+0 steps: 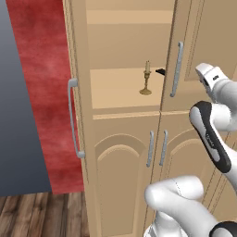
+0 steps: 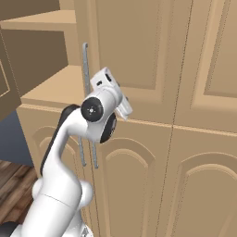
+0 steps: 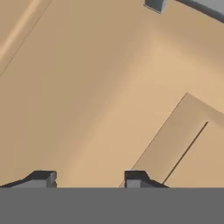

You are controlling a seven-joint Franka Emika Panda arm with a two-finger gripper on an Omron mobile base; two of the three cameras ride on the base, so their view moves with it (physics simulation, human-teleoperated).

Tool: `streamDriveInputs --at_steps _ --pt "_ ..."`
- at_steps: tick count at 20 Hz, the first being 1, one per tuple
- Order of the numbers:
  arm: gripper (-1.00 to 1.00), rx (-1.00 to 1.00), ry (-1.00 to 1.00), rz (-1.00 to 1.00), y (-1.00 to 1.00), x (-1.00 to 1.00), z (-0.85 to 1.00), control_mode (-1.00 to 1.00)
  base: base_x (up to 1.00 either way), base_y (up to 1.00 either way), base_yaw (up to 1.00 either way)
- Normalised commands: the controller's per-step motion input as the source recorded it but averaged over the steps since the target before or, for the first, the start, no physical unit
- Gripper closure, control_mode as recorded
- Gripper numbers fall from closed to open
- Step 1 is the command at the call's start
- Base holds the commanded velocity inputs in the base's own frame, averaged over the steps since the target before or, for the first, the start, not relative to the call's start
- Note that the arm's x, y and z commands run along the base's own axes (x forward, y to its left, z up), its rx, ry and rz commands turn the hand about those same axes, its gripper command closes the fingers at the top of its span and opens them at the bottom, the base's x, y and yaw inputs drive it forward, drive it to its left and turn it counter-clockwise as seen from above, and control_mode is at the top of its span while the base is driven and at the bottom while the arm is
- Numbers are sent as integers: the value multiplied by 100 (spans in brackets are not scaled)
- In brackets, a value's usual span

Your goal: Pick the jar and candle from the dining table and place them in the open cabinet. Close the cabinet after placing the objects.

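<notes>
We see the candle (image 1: 146, 78) slightly above the centre of the left base view: a short cream stick rising upright from a slim brass-gold holder with a round base, standing on the shelf (image 1: 115, 88) inside the open compartment of the cabinet (image 1: 120, 176). Just to its right, at the edge of the closed door, a small dark object (image 1: 160, 71) lies on the same shelf; we cannot tell what it is. The cabinet is light tan, with flat-panel upper doors, arched-panel lower doors and slim silver bar handles (image 1: 177, 69). Its open door (image 1: 74, 106) stands edge-on at the left of that frame, against a red wall (image 1: 41, 83), with wooden flooring (image 1: 41, 215) at the lower left. In the right base view, the white arm (image 2: 99, 113) reaches to the closed upper door just right of the handle (image 2: 85, 69), left of centre. In the hand view, the gripper (image 3: 89, 179) sits at the bottom edge, its two dark fingertips (image 3: 135, 178) apart with nothing between them, facing the tan door panel (image 3: 87, 87); a grey handle mount (image 3: 155, 5) shows at the top.
</notes>
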Motion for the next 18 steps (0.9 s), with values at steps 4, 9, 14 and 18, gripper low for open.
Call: streamDriveInputs --at_steps 4,9,14,18 --pt "-100 0 9 -6 -2 6 -13 -100 0 0 0" --pt "-100 0 0 -5 7 -55 -1 -100 0 0 0" --pt "-100 1 0 -4 15 -85 7 -100 0 0 0" --pt "-100 2 11 -4 15 -35 4 -100 0 0 0"
